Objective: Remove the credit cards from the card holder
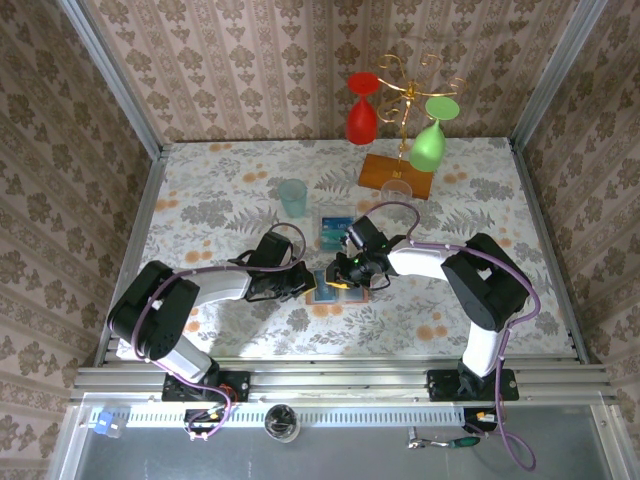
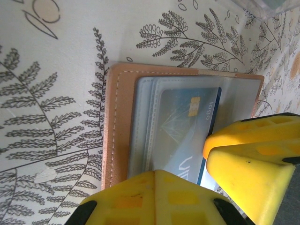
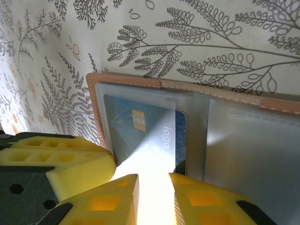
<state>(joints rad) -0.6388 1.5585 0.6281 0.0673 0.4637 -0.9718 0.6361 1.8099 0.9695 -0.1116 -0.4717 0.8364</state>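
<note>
- The left gripper (image 2: 204, 161) was pictured pressed together over one edge of the holder (image 2: 117, 122).
- The holder was laid open and flat on the table (image 1: 200, 210), between the two grippers.
- A blue card (image 2: 183, 117) was lodged in the holder's clear pocket.
- Loose cards (image 1: 335, 232) were in a clear plastic tray just behind the holder.
- The right gripper (image 3: 124, 171) was placed at the blue card's end, fingers close together. Whether anything was pinched could not be told.
</note>
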